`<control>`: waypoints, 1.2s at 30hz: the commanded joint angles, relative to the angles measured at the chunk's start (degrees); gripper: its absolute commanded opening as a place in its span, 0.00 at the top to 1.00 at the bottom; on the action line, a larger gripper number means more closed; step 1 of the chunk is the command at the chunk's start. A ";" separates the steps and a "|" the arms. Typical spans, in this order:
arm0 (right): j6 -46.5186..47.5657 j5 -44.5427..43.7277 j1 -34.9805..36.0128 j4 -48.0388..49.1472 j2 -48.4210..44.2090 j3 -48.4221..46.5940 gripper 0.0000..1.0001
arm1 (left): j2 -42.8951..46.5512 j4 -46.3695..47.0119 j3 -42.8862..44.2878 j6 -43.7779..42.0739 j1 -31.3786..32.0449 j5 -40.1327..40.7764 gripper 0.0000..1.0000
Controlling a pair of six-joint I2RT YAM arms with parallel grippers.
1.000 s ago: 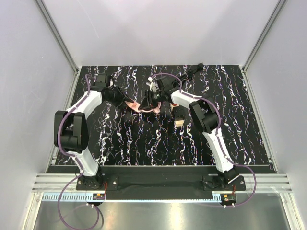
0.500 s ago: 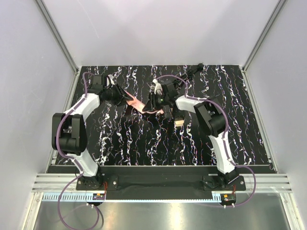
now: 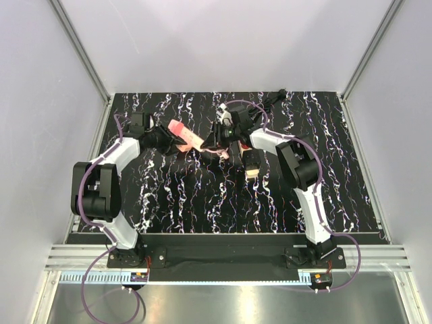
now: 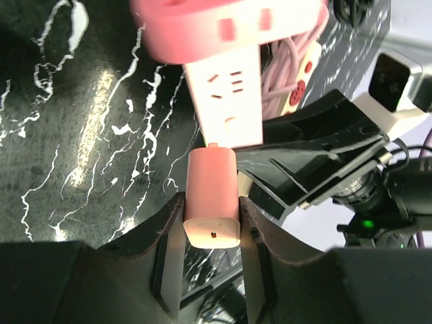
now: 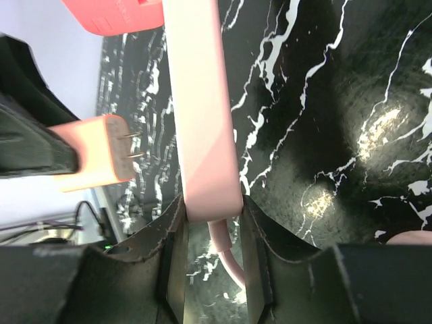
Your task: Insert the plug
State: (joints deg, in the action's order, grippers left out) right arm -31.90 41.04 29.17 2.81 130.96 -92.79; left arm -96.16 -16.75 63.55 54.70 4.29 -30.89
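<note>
Both plug (image 4: 211,202) and strip (image 4: 226,101) still held

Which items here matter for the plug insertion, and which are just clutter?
In the job:
- pink plug, held in the left gripper
- power strip, held at its cord end in the right gripper

Lying about:
- black cable at the far edge of the table
- black-and-tan block beside the right arm

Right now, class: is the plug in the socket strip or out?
Out: the plug shows both prongs bare, short of the strip.
</note>
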 commanded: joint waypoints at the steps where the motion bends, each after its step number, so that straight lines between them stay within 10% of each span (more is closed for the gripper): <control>1: -3.60 3.78 -0.43 -0.78 1.05 -4.58 1.00 | 1.32 1.29 0.52 5.76 0.45 3.38 1.00; 14: -6.95 6.24 -0.43 -2.54 4.48 -7.66 1.00 | -1.38 -20.58 16.94 9.11 2.65 12.71 1.00; 33: -7.40 10.03 -0.34 -10.88 7.73 -11.88 1.00 | -7.90 -29.13 26.98 12.10 5.37 20.09 1.00; 36: -3.35 7.22 -0.34 -17.21 8.61 -14.69 0.87 | -8.52 -29.56 26.80 13.85 5.55 18.33 1.00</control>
State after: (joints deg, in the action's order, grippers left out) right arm -38.92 49.98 28.71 -8.73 138.76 -103.68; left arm -104.77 -45.36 88.31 66.74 9.96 -12.97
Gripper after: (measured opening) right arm 0.378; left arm 0.362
